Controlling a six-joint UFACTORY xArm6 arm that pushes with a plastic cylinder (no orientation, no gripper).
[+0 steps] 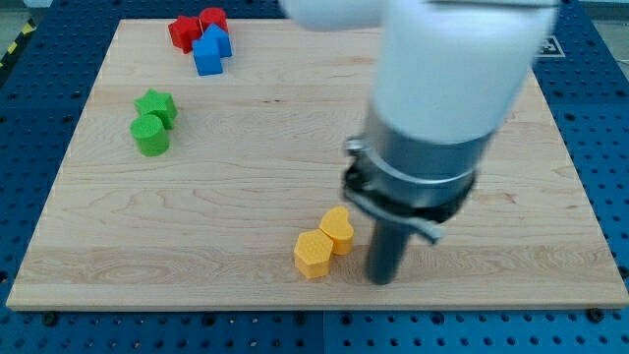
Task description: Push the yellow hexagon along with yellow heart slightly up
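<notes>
A pale wooden board with fine grain lay on a blue perforated bench. Down near the view's bottom edge, the yellow hexagon sat touching the yellow heart, which lay up and to its right. My tip, a plain dark rod with nothing to open or close, stood just right of the pair, apart from them. The green blocks sat at left, and the red blocks and blue block clustered at top left. Open wood lay above the yellow pair.
</notes>
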